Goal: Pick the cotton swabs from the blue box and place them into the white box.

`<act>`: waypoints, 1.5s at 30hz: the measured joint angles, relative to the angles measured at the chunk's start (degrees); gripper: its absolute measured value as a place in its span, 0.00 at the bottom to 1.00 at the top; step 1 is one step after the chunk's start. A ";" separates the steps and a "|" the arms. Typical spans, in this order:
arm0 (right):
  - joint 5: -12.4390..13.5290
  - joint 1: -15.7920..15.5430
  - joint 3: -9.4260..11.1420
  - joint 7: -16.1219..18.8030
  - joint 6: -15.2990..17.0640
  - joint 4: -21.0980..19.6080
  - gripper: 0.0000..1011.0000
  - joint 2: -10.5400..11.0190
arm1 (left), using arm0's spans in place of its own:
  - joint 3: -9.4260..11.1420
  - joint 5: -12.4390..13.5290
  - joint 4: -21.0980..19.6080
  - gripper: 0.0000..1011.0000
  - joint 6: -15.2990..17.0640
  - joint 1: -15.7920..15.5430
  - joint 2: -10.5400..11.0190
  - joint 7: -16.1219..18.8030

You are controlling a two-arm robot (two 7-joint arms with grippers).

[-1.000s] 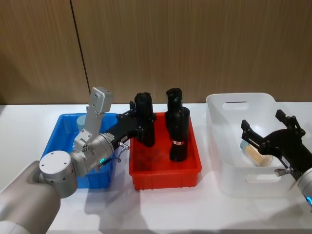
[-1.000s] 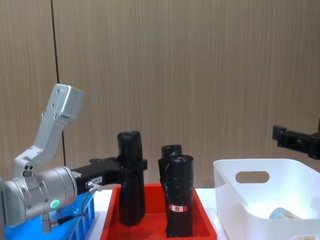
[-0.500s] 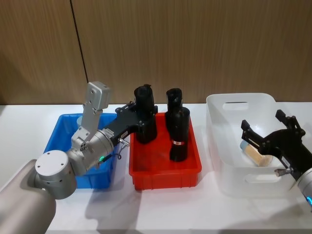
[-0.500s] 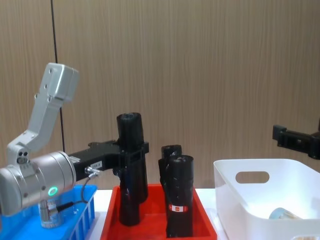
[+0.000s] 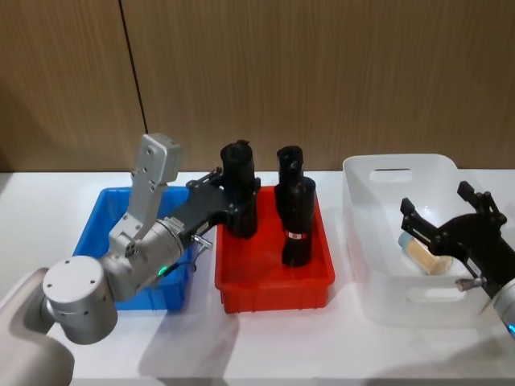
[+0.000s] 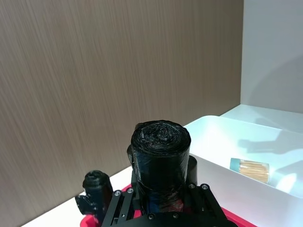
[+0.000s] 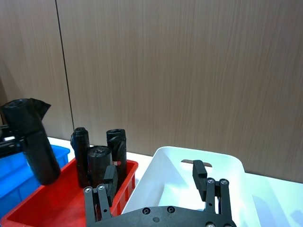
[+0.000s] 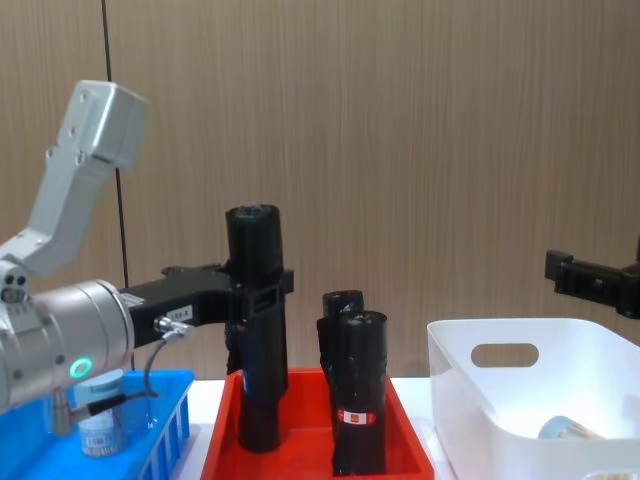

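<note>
While over red tray [image 5: 269,283], left end effector [image 5: 234,208] tight on black cylinder [image 5: 239,170]; right end effector [image 5: 436,205] wide.

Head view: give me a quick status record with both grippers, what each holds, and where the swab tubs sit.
left gripper: shut on black roll, at the red tray
right gripper: open, empty, above white box
delivered tub: lying in white box
remaining tub: upright in blue box
</note>
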 joint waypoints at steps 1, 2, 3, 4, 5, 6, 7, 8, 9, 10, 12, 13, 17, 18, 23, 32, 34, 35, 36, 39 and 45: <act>0.00 0.00 0.00 0.00 0.00 0.00 0.99 0.00 | -0.02 -0.13 -0.85 0.46 0.60 0.43 0.27 0.35; 0.00 0.00 0.00 0.00 0.00 0.00 0.99 0.00 | -0.08 -0.37 -2.40 0.46 1.34 1.20 0.74 0.82; 0.00 0.01 0.00 0.00 0.00 0.00 0.99 0.00 | -0.14 -0.50 -3.41 0.46 1.72 1.70 1.05 1.02; 0.00 0.00 0.00 0.00 0.00 0.00 0.99 0.00 | -0.17 -0.67 -4.09 0.46 2.21 2.04 1.29 1.23; 0.00 0.00 0.00 0.00 0.00 0.00 0.99 0.00 | -0.25 -0.91 -5.65 0.46 2.84 2.74 1.78 1.50; 0.00 0.00 0.00 0.00 0.00 0.00 0.99 0.00 | -0.28 -1.06 -6.23 0.46 3.13 3.03 1.96 1.62; 0.00 0.00 0.00 0.00 0.00 0.00 0.99 0.00 | -0.32 -1.22 -6.80 0.46 3.45 3.33 2.15 1.73; 0.00 0.00 0.00 0.00 0.00 0.00 0.99 0.00 | -0.36 -1.46 -7.84 0.46 3.87 3.83 2.49 1.80; 0.00 0.00 0.00 0.00 0.00 0.00 0.99 0.00 | -0.40 -1.65 -8.31 0.46 4.15 4.03 2.64 1.82; 0.00 0.00 0.00 0.00 0.00 0.00 0.99 0.00 | -0.42 -1.81 -8.74 0.46 4.35 4.21 2.78 1.82; 0.00 0.00 0.00 0.00 0.00 0.00 0.99 0.00 | -0.49 -2.28 -9.98 0.46 4.93 4.79 3.17 1.74; 0.00 0.00 0.00 0.00 0.00 0.00 0.99 0.00 | -0.54 -2.55 -10.59 0.46 5.19 5.07 3.36 1.47; 0.00 0.00 0.00 0.00 0.00 0.00 0.99 0.00 | -0.59 -3.15 -11.54 0.46 5.55 5.41 3.65 0.48; 0.00 0.00 0.00 0.00 0.00 0.00 0.99 0.00 | -0.60 -3.49 -11.80 0.46 5.65 5.49 3.71 -0.25; 0.00 0.00 0.00 0.00 0.00 0.00 0.99 0.00 | -0.61 -4.60 -12.01 0.46 5.74 5.49 3.75 -2.80; 0.00 0.00 0.00 0.00 0.00 0.00 0.99 0.00 | -0.58 -7.21 -10.32 0.46 4.75 4.51 3.22 -8.83; 0.00 0.01 0.00 0.00 0.00 0.00 0.99 0.00 | -0.56 -7.78 -9.65 0.46 4.47 4.13 3.03 -10.35; 0.00 0.00 0.00 0.00 0.00 0.00 0.99 0.00 | -0.56 -7.98 -9.45 0.46 4.39 4.00 2.97 -10.91; 0.00 0.01 0.00 0.00 0.00 0.00 0.99 0.00 | -0.56 -8.44 -9.00 0.46 4.18 3.74 2.84 -12.13; 0.00 0.00 0.00 0.00 0.00 0.00 0.99 0.00 | -0.54 -9.26 -7.90 0.46 3.81 3.07 2.52 -14.31; 0.00 0.00 0.00 0.00 0.00 0.00 0.99 0.00 | -0.52 -10.91 -5.69 0.46 3.16 1.75 1.84 -18.10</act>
